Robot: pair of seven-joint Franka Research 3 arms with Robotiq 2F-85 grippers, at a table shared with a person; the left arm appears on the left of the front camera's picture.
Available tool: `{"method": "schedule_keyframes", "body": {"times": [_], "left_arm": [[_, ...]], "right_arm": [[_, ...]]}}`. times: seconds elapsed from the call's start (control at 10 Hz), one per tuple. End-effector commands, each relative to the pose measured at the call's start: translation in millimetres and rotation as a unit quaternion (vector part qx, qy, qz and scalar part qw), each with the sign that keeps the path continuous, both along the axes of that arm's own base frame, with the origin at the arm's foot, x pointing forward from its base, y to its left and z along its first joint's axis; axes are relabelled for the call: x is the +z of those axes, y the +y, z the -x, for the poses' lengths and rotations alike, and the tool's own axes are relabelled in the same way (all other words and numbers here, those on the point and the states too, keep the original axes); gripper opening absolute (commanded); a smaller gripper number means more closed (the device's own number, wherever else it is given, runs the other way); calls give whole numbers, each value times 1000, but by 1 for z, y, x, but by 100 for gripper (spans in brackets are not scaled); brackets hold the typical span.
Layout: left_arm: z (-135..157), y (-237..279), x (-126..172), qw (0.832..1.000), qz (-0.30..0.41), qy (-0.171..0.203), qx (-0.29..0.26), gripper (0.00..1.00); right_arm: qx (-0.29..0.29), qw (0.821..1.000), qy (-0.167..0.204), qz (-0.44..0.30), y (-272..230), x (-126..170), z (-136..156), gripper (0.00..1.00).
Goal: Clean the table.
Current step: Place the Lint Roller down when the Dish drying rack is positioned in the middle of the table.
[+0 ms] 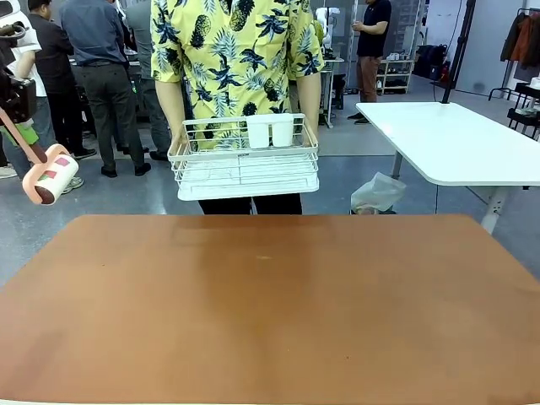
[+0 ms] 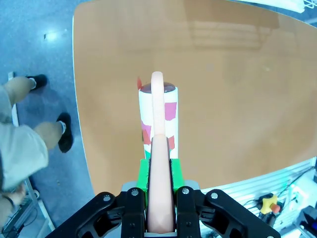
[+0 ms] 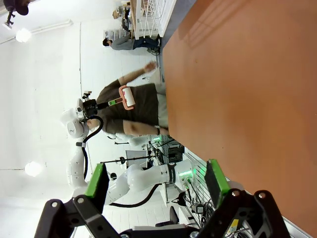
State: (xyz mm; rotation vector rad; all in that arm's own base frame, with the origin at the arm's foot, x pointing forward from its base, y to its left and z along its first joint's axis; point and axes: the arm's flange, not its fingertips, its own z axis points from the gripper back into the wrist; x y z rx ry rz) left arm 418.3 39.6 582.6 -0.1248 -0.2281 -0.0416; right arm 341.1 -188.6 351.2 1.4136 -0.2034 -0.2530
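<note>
L arm (image 1: 18, 110) raised w/ lint roller (image 1: 51, 175)

Left gripper (image 2: 159, 198) is clamped tight, green pads (image 2: 142, 174) pressed in on either side, raised off to the robot's left and pointing down at a slant. Right gripper (image 3: 156, 181) hangs with its fingers (image 3: 217, 176) spread wide apart, nothing between them, wrist rolled sideways.

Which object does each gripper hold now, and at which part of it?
The left gripper holds the lint roller by its pink handle, jaws shut on it. The right gripper is open and holds nothing.
</note>
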Motion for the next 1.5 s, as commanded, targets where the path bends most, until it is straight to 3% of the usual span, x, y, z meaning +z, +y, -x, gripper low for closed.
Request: {"method": "schedule_keyframes", "body": {"times": [0.0,1.4], "left_arm": [[-1,1,6,1000,0,3,0,21],[-1,1,6,1000,0,3,0,21]], "right_arm": [[-1,1000,-2,0,1,3,2,100],[-1,1000,-2,0,1,3,2,100]]}}
